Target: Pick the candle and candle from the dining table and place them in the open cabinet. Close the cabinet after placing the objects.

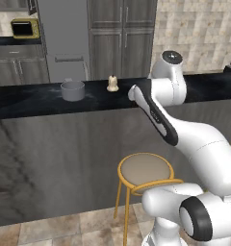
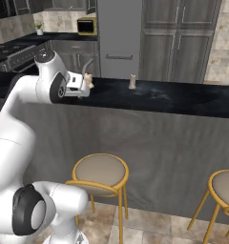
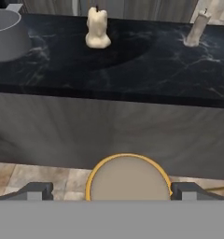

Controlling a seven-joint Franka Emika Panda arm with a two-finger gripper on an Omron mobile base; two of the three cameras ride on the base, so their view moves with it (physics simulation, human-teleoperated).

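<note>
The gripper (image 3: 112,190) hangs with its jaws spread wide and nothing between them, its two dark fingertips (image 3: 37,190) standing far apart at the bottom of the hand view, above the round tan seat of a yellow-legged stool (image 3: 128,179) and on the near side of the dining table (image 3: 132,126). On the table's glossy black marbled top, well ahead of the gripper, a lumpy cream candle (image 3: 97,29) stands upright; a second, slimmer pale candle (image 3: 197,29) stands to its right, well apart from it and tilted slightly in that view. A grey round pot (image 3: 7,33) sits on the same top to the left of the lumpy candle, apart from it. In the left base view the lumpy candle (image 1: 112,84) stands just beside the arm's upper link, with the pot (image 1: 72,90) to its left. In the right base view the slim candle (image 2: 132,81) stands near the table's far edge. Behind the table rise tall grey wood-grain cabinets (image 2: 176,43), and a yellow microwave (image 1: 25,28) sits against the far wall.
</note>
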